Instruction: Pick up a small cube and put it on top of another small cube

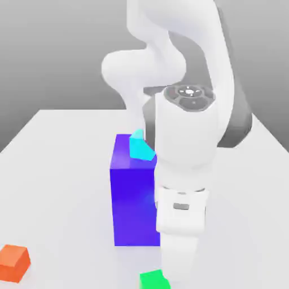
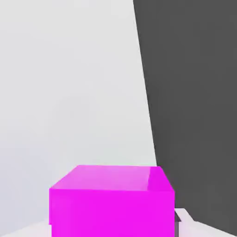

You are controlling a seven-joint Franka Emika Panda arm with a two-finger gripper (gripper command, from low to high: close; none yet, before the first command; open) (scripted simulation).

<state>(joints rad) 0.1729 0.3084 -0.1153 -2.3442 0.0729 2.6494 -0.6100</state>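
Observation:
A magenta small cube sits right up against the hand camera, over the pale table. My gripper is shut on it, and a white finger shows at its side. In the exterior view the arm's white hand reaches down to the front of the table. Just to the exterior view's left of the hand lies a green small cube. An orange small cube rests at the front on the exterior view's left.
A tall blue block stands mid-table, right beside the hand, with a cyan angular piece on top. The white table ends at a dark edge close to the held cube.

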